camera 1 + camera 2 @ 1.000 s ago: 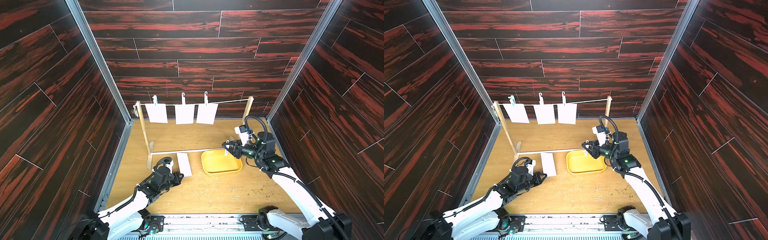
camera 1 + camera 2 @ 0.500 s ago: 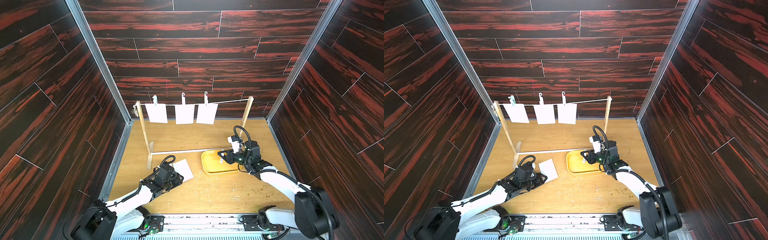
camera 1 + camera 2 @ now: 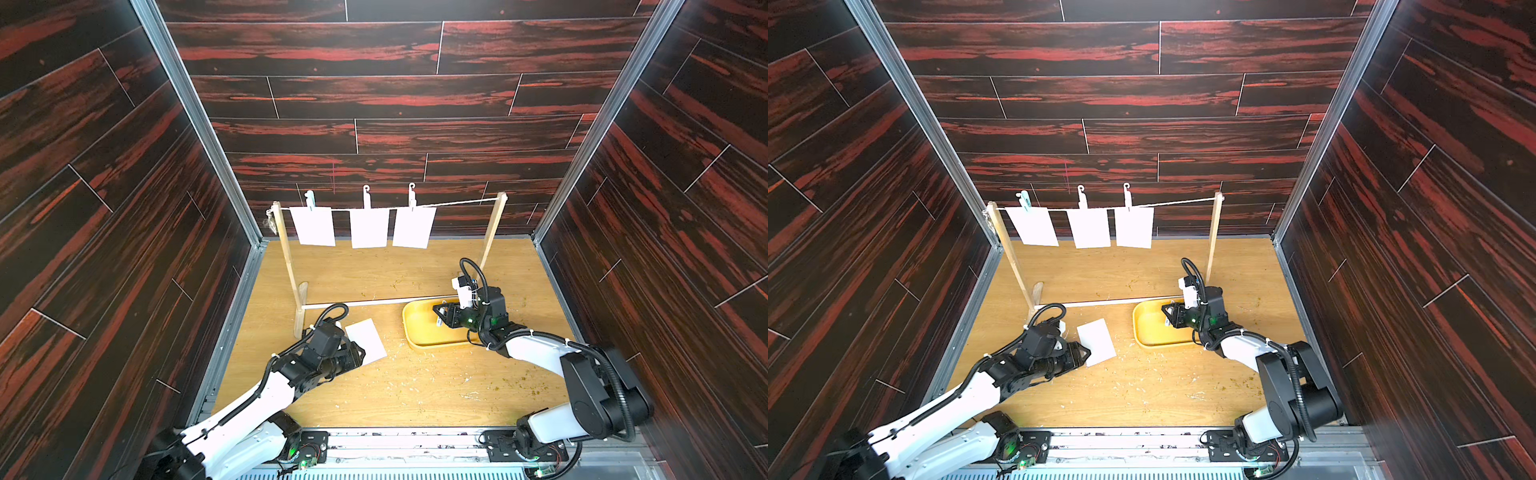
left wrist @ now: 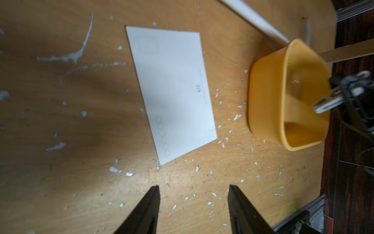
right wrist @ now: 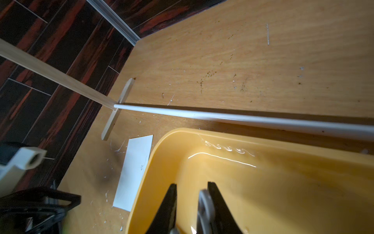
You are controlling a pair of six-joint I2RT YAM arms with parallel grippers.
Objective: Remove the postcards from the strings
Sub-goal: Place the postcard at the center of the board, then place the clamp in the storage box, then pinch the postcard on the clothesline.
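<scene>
Hanging postcards: three white ones hang side by side on the string, toward the left post. Each is pinned at its top by a clip.
Wooden posts: two stand upright on the table, and the string runs between their tops.
Loose postcard: it lies flat on the table between the left post's foot and the yellow tray. It is near both and touches neither.
Left gripper: it is low over the table, with its fingers wide apart and nothing in them. The loose postcard's corner is just in front and does not touch them.
Right gripper: it hangs over the yellow tray, with its fingers a little apart.
Pale clip: it looks blurry and sits between the right gripper's fingers. It is held by both fingers, with one arm against each.
White rod: it lies on the table just behind the tray.
</scene>
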